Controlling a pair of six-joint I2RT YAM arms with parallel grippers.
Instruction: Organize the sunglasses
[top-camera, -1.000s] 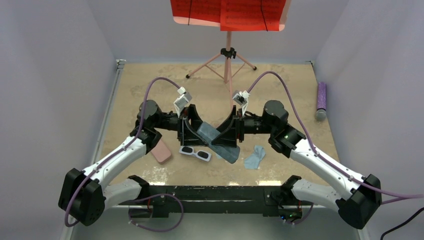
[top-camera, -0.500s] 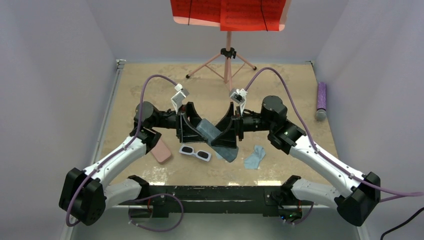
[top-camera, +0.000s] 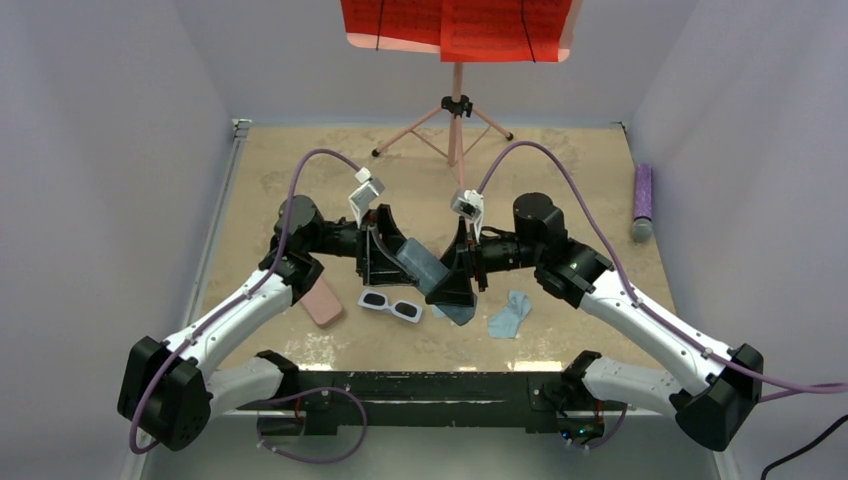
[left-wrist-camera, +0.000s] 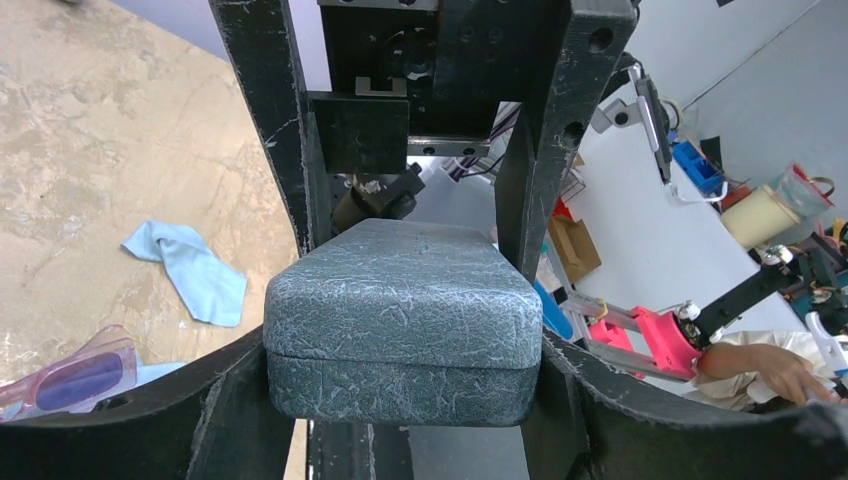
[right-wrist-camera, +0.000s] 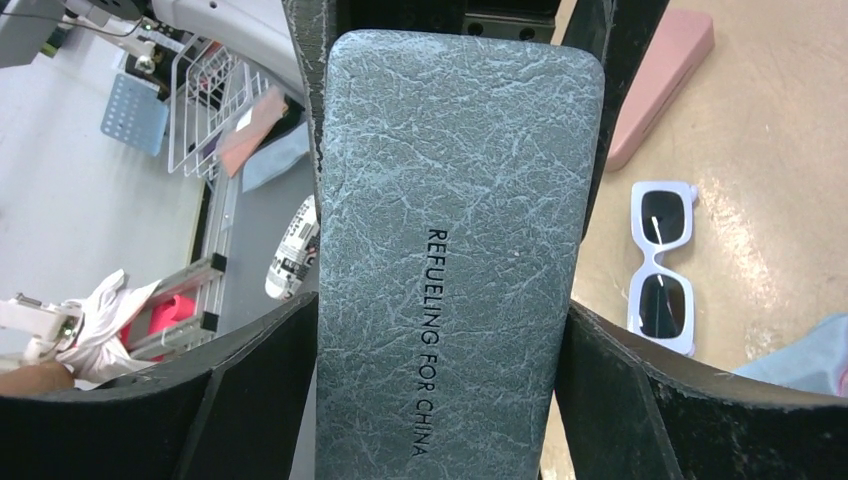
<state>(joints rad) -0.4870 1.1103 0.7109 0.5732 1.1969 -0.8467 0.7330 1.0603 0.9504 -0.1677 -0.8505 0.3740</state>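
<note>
Where the left gripper (top-camera: 390, 258) hangs, white sunglasses (top-camera: 390, 305) lie near — apart.

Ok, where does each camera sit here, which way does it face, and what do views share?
Top external: above, behind the bases, looking down the table; both arms show, grey-blue case between them.
Left wrist: faces along its fingers at the case's end.
Right wrist: faces along its fingers over the case's lid.
Shared: case everywhere; white sunglasses in top and right-wrist.
</note>
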